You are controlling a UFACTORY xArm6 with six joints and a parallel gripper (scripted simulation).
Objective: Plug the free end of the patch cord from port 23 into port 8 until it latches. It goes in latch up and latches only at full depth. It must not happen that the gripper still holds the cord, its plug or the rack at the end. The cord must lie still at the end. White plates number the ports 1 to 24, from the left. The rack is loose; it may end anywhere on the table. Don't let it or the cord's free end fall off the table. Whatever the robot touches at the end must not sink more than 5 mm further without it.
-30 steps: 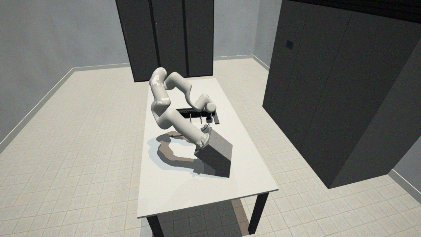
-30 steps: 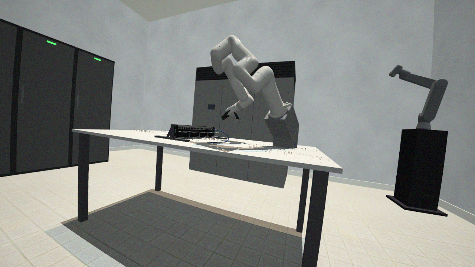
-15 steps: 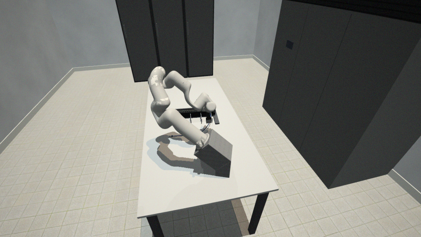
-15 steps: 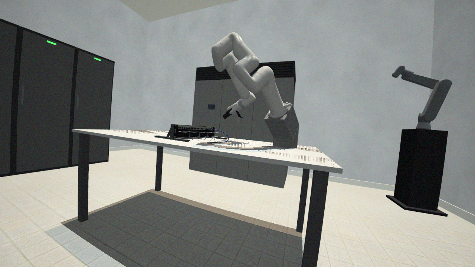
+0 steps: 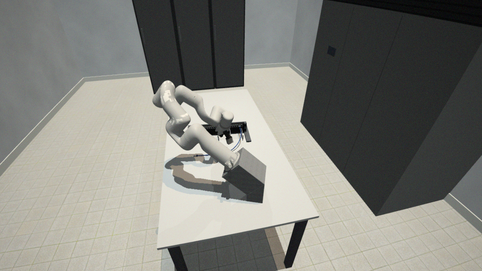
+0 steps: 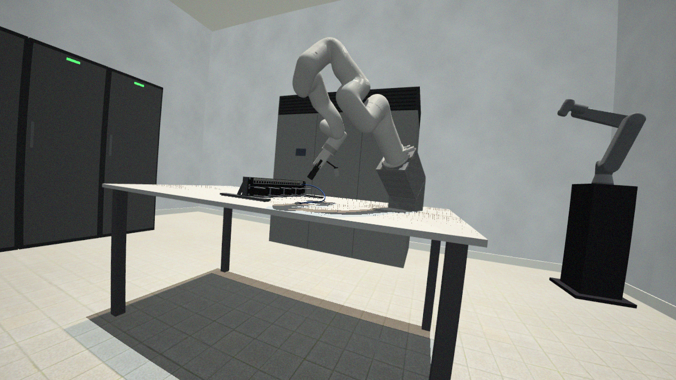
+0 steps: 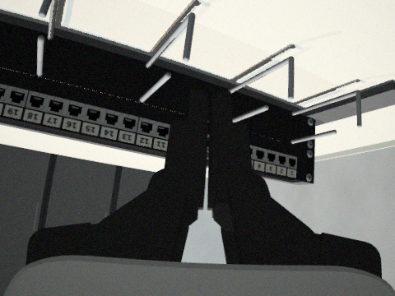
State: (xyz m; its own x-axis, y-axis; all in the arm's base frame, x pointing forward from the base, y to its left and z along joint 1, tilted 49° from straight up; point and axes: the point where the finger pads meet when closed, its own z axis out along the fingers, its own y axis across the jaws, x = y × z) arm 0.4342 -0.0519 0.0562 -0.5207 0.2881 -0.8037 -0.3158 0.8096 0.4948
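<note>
The black rack (image 5: 215, 127) stands across the middle of the white table, its port face toward the arm's base; it also shows in the exterior view (image 6: 273, 186). The blue patch cord (image 5: 237, 142) leaves the right end of the rack, loops over the table, and its free end (image 5: 197, 155) lies flat on the table left of the arm. My gripper (image 5: 229, 138) (image 6: 312, 171) is shut and empty, hovering just above and in front of the rack. In the wrist view the shut fingers (image 7: 207, 94) cover part of the port row (image 7: 88, 117), which appears upside down. The cord is out of the wrist view.
The arm's grey pedestal (image 5: 247, 175) stands on the table close in front of the rack's right end. Dark cabinets (image 5: 387, 94) line the room beyond the table. A second arm on a black stand (image 6: 599, 198) is off to the side, away from the table.
</note>
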